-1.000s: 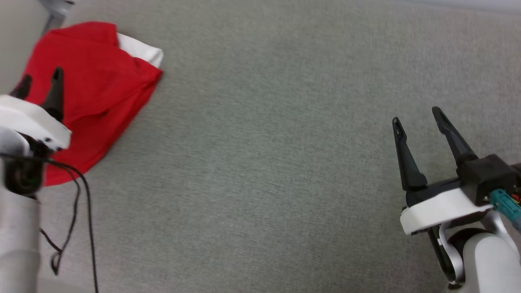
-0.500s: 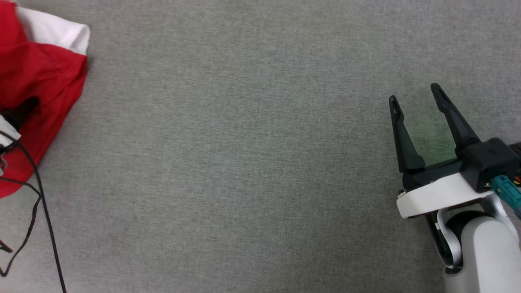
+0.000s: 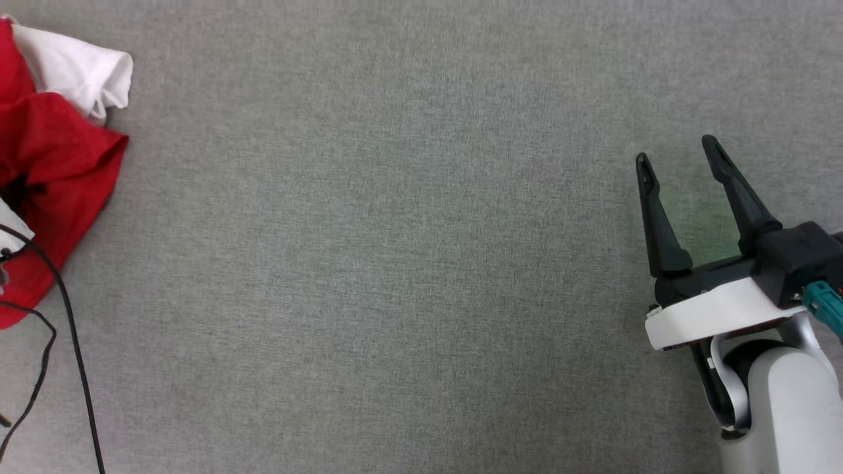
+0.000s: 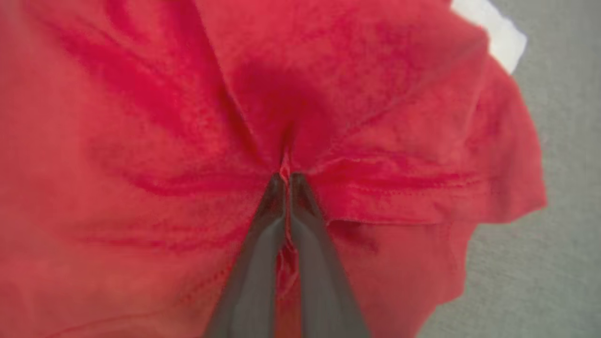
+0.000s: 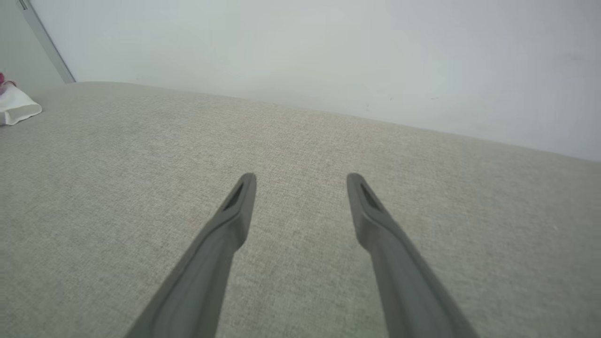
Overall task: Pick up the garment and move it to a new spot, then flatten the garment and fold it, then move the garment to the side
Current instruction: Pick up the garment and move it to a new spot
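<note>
The garment, bright red with a white sleeve, lies bunched at the head view's left edge. In the left wrist view the red cloth spreads across most of the picture, creased toward the fingertips, and my left gripper is shut on a pinched fold of it. A white sleeve corner pokes out at the upper right there. My right gripper stands open at the head view's right, far from the garment, over bare grey fabric. Its two fingers are spread with nothing between them.
A wide grey fabric surface stretches between the garment and my right arm. A black cable hangs at the lower left. A pale wall rises behind the surface's far edge, and the white sleeve shows at the far left.
My left gripper has shut on the red cloth, which is now puckered and bunched. The head camera swung right early on, pushing the garment to the left edge. The right gripper moved a little lower and sideways, staying open.
</note>
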